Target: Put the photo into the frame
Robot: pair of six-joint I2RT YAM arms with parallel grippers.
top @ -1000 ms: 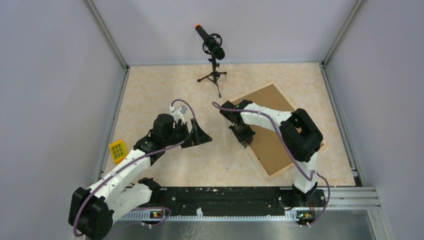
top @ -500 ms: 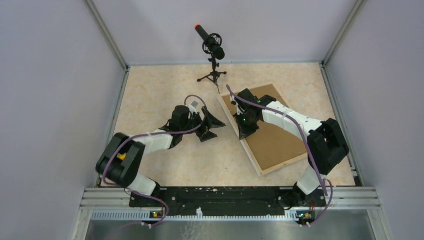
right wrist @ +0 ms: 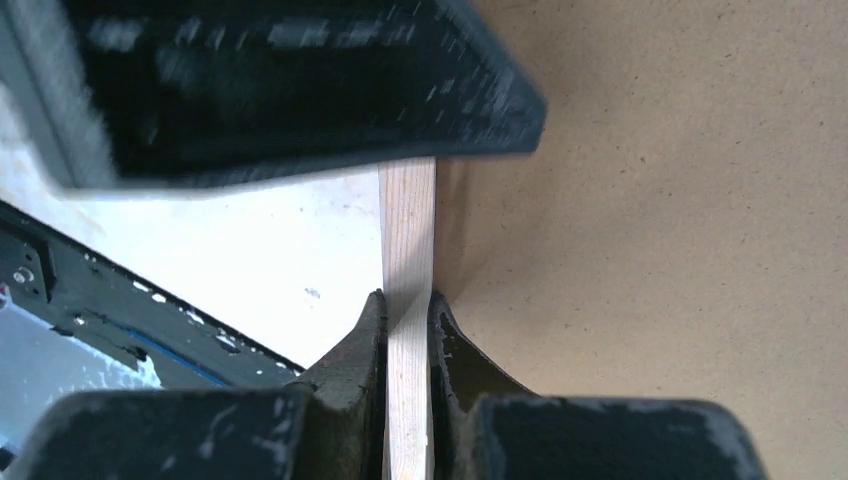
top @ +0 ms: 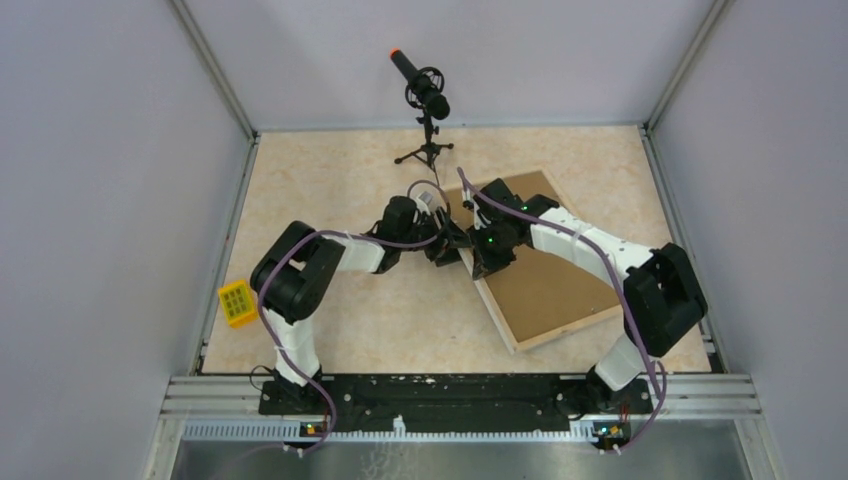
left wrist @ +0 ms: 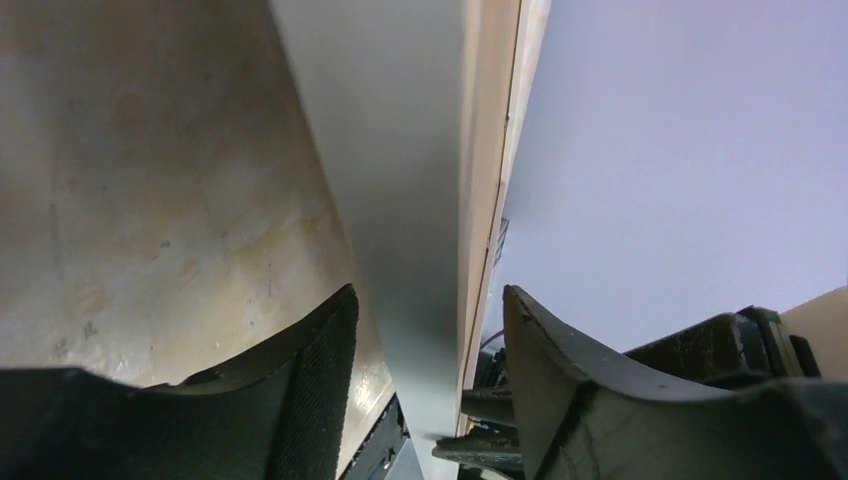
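The frame (top: 565, 333) lies right of centre, back upward, its brown backing board (top: 550, 275) showing. My right gripper (top: 487, 262) is shut on its left pale wood border (right wrist: 408, 220), one finger on each side, with the board (right wrist: 650, 250) to its right. My left gripper (top: 448, 245) meets the same edge from the left. In the left wrist view this gripper (left wrist: 430, 300) stands open astride the raised edge (left wrist: 480, 200), with a small gap at each finger. The photo is out of view.
A microphone on a small tripod (top: 428, 100) stands at the back centre. A yellow block (top: 237, 303) lies by the left wall. Grey walls close in three sides, and a metal rail (top: 460, 395) runs along the near edge.
My left arm has swung right to the frame's left edge, and its jaws have narrowed around that edge. The right gripper keeps its grip; the frame has turned slightly.
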